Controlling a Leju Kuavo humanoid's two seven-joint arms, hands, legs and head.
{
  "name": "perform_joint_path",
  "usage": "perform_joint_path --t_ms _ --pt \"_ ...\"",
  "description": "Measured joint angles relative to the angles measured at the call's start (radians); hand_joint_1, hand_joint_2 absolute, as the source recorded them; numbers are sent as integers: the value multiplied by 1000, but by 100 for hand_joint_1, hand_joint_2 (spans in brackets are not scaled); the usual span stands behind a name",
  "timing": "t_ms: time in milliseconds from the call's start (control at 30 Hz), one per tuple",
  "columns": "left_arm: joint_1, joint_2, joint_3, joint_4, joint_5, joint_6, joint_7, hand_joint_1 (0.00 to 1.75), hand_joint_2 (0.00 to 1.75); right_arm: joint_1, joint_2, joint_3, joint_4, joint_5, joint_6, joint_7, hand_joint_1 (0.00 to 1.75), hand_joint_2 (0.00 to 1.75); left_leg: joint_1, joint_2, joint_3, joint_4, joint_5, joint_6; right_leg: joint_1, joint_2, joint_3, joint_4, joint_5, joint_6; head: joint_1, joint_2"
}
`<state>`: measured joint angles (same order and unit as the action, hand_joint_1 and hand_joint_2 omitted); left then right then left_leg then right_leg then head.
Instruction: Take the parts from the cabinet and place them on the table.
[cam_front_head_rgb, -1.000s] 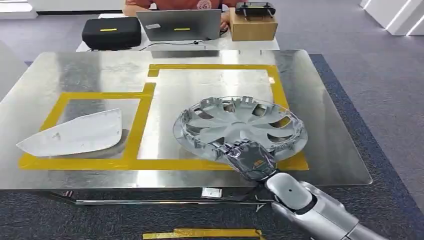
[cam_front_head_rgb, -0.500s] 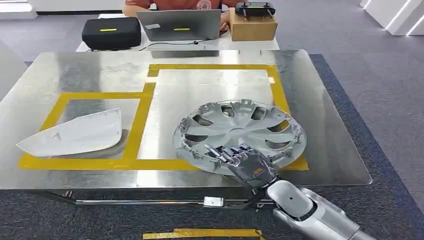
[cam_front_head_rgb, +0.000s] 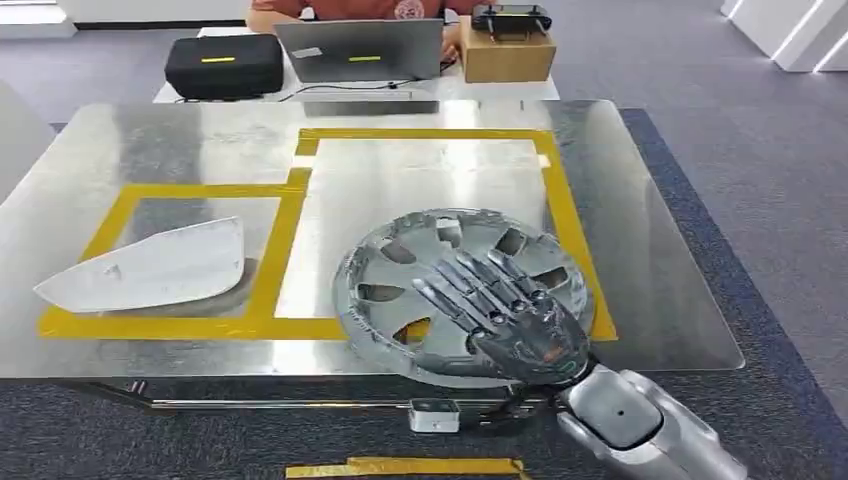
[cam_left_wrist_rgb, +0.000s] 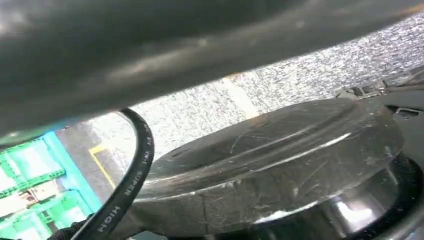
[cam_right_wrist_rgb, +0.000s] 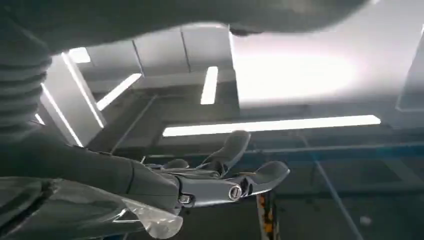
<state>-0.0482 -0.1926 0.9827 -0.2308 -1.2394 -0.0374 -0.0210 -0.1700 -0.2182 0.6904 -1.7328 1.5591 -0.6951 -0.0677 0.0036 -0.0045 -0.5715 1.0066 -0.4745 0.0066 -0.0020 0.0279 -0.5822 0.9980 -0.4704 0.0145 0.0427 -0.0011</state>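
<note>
The right hand (cam_front_head_rgb: 515, 315) hovers palm-down, fingers spread and empty, over the silver wheel cover (cam_front_head_rgb: 400, 290) lying in the larger yellow-taped area at the table's (cam_front_head_rgb: 650, 280) near edge, so placing looks done; next, I judge, the arm clears away.

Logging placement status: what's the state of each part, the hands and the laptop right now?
wheel cover: lying in the large yellow-taped box, near edge past the tape at the table edge.
white panel: flat in the small taped box, untouched.
right hand: over the wheel cover, fingers straight and apart, gripping nothing.
laptop: open.
</note>
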Motion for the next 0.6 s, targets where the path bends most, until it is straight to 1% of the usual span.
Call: perform_joint_path --t_ms 67,100,167,200,233,267,300,333,367,400,433,600 --pt "0 -2 0 0 -8 0 -4 0 0 24 33 -51 -89 0 0 -97 0 0 0 0 0 0 0 0 0 0 0 0 0 0 1 0" --pt "0 -2 0 0 -9 0 -7 0 0 33 47 -69 -138 0 0 -132 0 0 0 0 0 0 0 0 0 0 0 0 0 0 1 0" --pt "0 -3 0 0 -13 0 -10 0 0 33 72 -77 -244 -3 -1 -158 0 0 0 0 0 0 0 0 0 1 0 0 0 0 0 0" --pt "-1 -3 0 0 -14 0 -11 0 0 33 78 -77 -290 -22 -1 -185 0 0 0 0 1 0 0 0 0 0 0 0 0 0 0 0" --pt "-1 -5 0 0 -16 0 -13 0 0 41 93 -83 -335 -77 -1 -262 0 0 0 0 1 0 0 0 0 0 0 0 0 0 0 0" --pt "-1 -5 0 0 -16 0 -14 0 0 58 115 -99 -372 -150 -2 -367 0 0 0 0 1 0 0 0 1 0 0 0 -1 0 1 0" --pt "0 -5 0 0 -16 0 -16 0 0 76 142 -123 -393 -213 -2 -468 0 0 0 0 1 0 0 0 1 0 1 0 -1 0 0 0" --pt "0 -6 0 0 -16 -1 -16 0 0 89 171 -164 -403 -265 -2 -549 0 0 0 0 0 0 0 0 0 0 0 0 -1 0 1 0" --pt "0 -7 0 0 -16 -1 -16 0 0 100 189 -197 -416 -293 -2 -586 0 0 0 0 1 0 0 0 0 1 0 0 -1 0 0 0" --pt "0 -7 0 0 -16 -1 -17 0 0 109 205 -219 -431 -304 -2 -609 0 0 0 0 1 0 0 0 0 1 0 0 -1 0 1 0" --pt "0 -7 0 0 -16 -1 -17 0 0 115 214 -230 -440 -306 -2 -616 0 0 0 0 1 0 0 0 0 1 0 0 -1 0 1 0" --pt "0 -7 0 0 -16 -2 -18 0 0 139 248 -270 -476 -304 -2 -624 0 0 0 0 1 0 0 0 0 0 1 0 -1 0 1 0"
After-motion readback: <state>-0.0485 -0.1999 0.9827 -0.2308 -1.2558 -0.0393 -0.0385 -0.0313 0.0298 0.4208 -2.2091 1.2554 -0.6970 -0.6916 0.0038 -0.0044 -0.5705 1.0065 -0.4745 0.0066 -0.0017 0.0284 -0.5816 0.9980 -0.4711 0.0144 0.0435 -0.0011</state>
